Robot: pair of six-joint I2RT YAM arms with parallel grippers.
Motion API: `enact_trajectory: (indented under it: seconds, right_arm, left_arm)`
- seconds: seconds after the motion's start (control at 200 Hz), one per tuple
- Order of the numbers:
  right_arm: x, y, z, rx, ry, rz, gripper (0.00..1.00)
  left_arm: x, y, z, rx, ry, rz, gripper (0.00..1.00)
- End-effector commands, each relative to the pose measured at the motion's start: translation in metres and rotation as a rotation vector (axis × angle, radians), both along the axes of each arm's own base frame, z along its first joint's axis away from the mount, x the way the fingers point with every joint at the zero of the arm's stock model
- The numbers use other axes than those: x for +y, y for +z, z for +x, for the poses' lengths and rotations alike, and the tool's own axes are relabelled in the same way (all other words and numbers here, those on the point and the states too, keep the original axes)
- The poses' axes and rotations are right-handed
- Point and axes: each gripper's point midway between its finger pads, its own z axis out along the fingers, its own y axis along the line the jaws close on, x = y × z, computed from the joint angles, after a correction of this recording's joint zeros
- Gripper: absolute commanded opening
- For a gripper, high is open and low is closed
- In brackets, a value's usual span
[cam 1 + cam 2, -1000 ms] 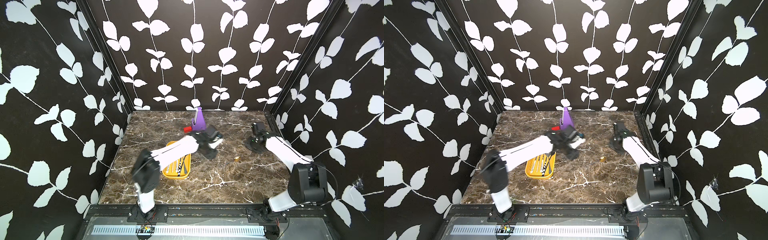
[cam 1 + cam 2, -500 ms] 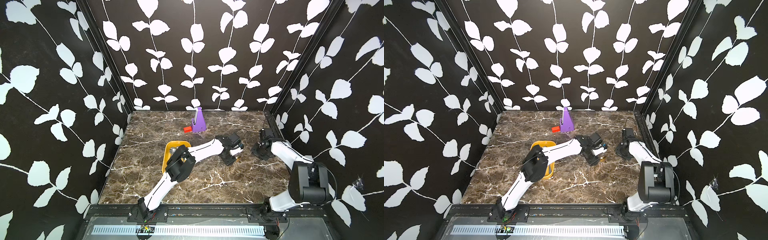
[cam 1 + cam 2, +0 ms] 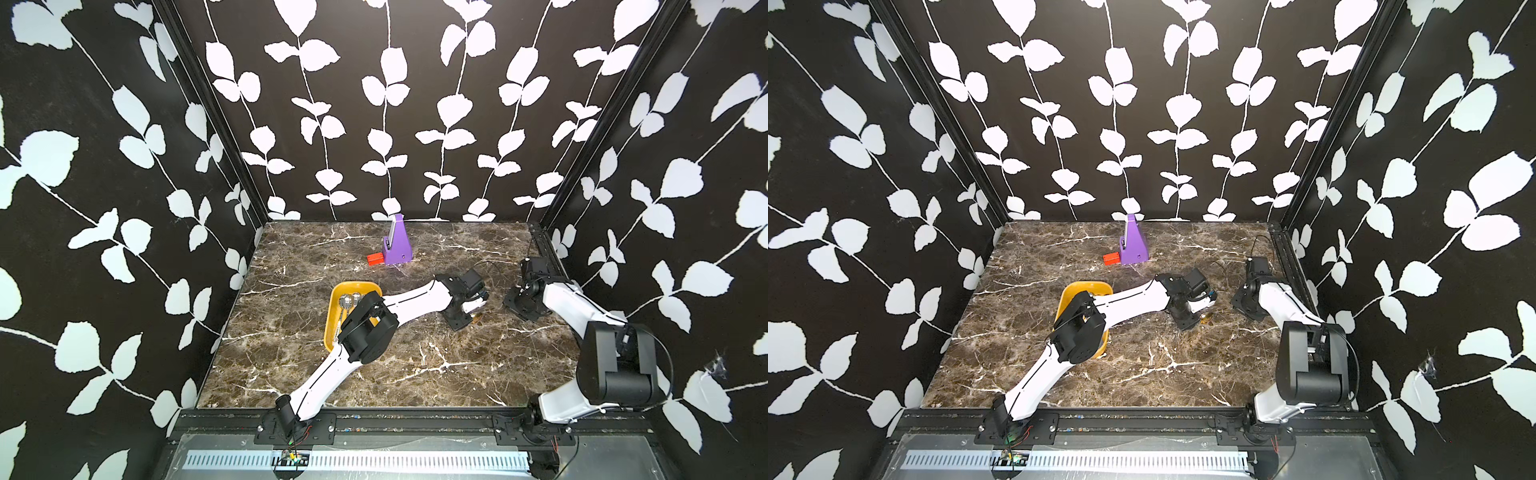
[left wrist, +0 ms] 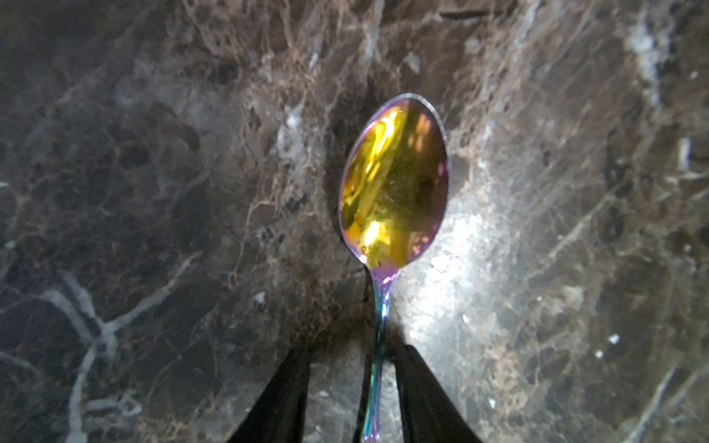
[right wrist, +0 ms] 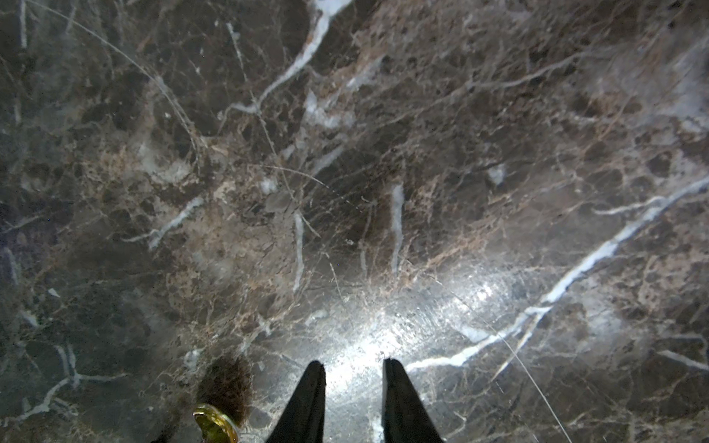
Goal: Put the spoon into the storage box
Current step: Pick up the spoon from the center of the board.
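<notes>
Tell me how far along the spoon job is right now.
Done: the left gripper is down at the spoon, jaws on either side of its handle; some cutlery already lies in the storage box. In hand: the grasp, as the spoon lies flat on the table, not yet clamped. Left: close, lift, carry it to the box and release. The right gripper hangs open, empty.

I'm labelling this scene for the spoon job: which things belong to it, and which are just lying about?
Job: spoon, on the marble table; yellow storage box; left gripper, straddling the spoon's handle.
Lying about: purple stand; red block beside it; silver cutlery in the box; right gripper, open and empty.
</notes>
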Motion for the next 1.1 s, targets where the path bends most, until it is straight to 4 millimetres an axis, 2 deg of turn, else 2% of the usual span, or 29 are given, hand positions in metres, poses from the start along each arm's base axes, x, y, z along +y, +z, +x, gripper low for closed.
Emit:
enact_trajectory:
  seconds: [0.0,0.355,0.4,0.495,0.64,0.785,0.985,1.09]
  right_arm:
    - [-0.003,0.003,0.004,0.0,-0.008,-0.002,0.29]
    - [-0.008,0.012,0.009,-0.031,-0.015,-0.025,0.29]
    - [-0.008,0.012,0.009,-0.025,-0.012,-0.021,0.29]
    - [-0.008,0.012,0.01,-0.023,-0.013,-0.016,0.29]
    - [-0.007,0.012,0.012,-0.026,-0.014,-0.005,0.29]
    - [-0.006,0.013,0.014,-0.031,-0.014,0.002,0.29]
    - [-0.005,0.016,0.016,-0.04,-0.009,0.012,0.29]
    - [-0.008,0.017,0.017,-0.047,-0.016,0.01,0.29]
  left_arm:
    - [0.021,-0.035,-0.017,0.001,-0.024,0.136,0.41]
    - [0.019,-0.057,-0.029,0.008,-0.048,0.183,0.3]
    - [0.02,-0.06,-0.029,0.007,-0.044,0.188,0.26]
    - [0.022,-0.062,-0.028,0.001,-0.039,0.196,0.09]
    - [0.023,-0.06,-0.027,-0.004,-0.037,0.201,0.0]
    - [0.02,-0.042,-0.022,-0.034,-0.025,0.177,0.0]
    - [0.011,0.017,-0.012,-0.098,0.02,0.061,0.0]
    - [0.018,0.046,-0.004,-0.111,0.083,0.01,0.0]
